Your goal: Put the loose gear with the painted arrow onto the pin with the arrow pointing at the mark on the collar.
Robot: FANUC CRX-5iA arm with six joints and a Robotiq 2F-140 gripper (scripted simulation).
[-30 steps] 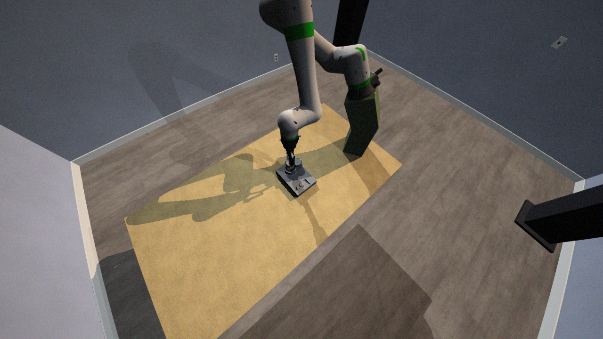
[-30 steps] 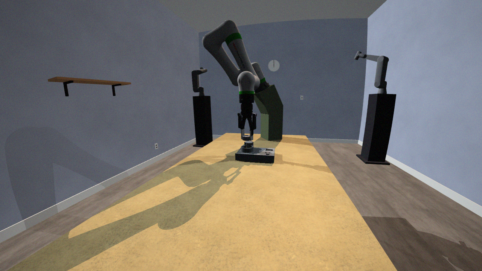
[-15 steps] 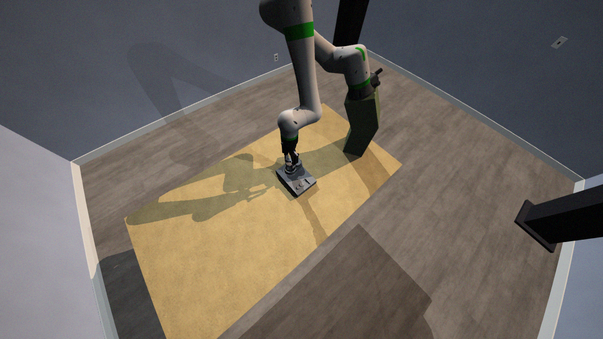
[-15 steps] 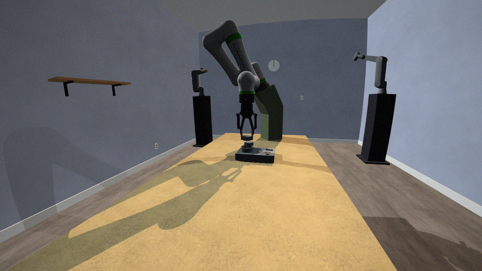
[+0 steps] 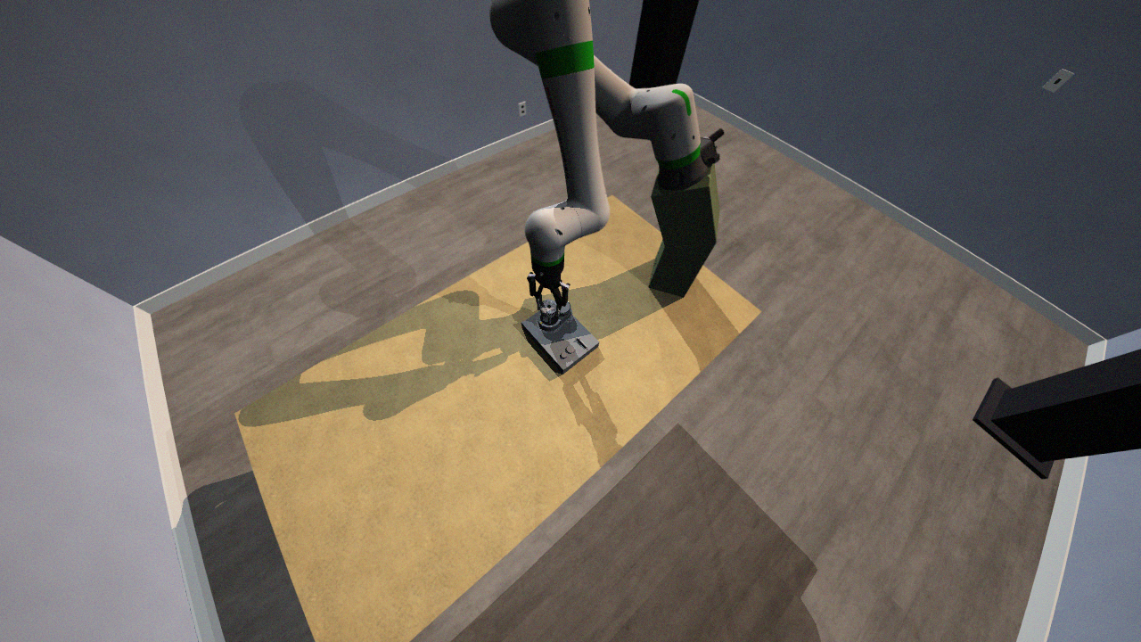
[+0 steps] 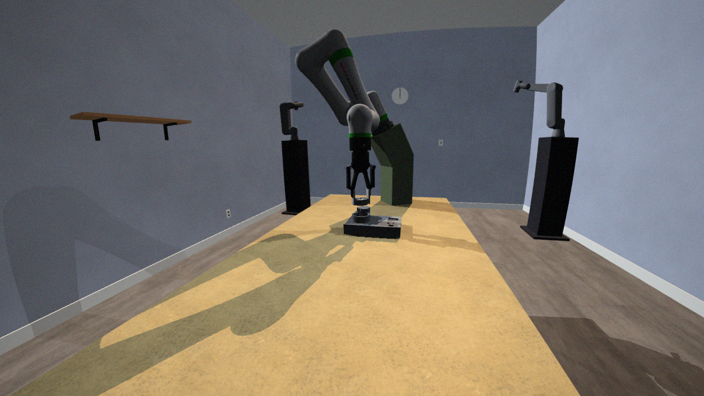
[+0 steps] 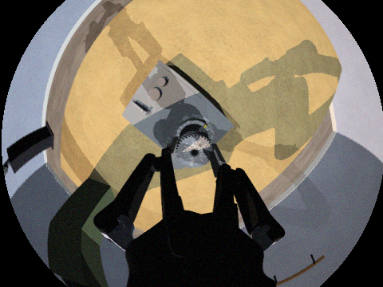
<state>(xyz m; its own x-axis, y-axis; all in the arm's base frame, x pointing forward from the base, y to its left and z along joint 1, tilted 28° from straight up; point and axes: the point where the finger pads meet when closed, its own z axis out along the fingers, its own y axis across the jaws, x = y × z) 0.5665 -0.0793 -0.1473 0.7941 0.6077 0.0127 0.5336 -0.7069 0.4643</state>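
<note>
The gripper [image 6: 361,198] grips the gear [image 6: 361,200] by its rim, centre frame, hanging just above the collar [image 6: 362,214] on the timing case [image 6: 372,227]. The pin lies straight below, axis vertical. The arrow's heading against the mark is too small to read.

I see my arm [image 6: 339,73] rising from its base at the back of the exterior view, folding over at an elbow near the top centre of the frame and dropping to a wrist [image 6: 361,120] that points straight down at centre frame. My gripper [image 6: 361,199] hangs vertically below it, its linkages splayed outward and the fingers coming in toward each other at the tips. In the wrist view the jaws sit at centre frame, clamped on the gear [image 7: 193,150], one finger on either side of its toothed rim.
</note>
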